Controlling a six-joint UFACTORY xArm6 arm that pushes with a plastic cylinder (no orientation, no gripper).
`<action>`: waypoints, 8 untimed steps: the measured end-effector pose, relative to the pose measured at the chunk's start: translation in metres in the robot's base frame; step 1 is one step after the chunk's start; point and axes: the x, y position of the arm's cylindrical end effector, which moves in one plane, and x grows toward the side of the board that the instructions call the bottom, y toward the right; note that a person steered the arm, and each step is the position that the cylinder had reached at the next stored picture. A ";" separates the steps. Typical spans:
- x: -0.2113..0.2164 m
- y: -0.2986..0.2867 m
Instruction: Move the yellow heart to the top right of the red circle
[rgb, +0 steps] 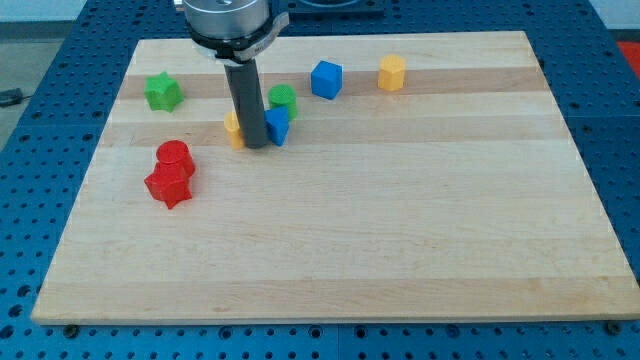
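- While my tip (254, 145) stands on the board (420, 250) toward its top-left part, it sits squeezed between two blocks: the yellow heart (234, 129) touching it on the view's left, mostly hidden by the rod, and a small blue block (277, 126) touching it on the view's right.
- Being a bare rod, it has nothing to spread or pinch; it only presses sideways against blocks.
- Just above the blue block is a green block (283, 98), shape unclear.
- Toward the left edge, below and left of the heart, the red circle (174, 156) touches a red star (168, 185) beneath it.
- Near the top-left corner lies a green star (162, 92).
- Along the top edge sit a blue cube (326, 79) and, to its right, a yellow hexagon (391, 72).
- Nothing on the board is a container.
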 end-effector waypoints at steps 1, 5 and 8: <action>-0.019 -0.010; -0.088 -0.030; -0.037 -0.069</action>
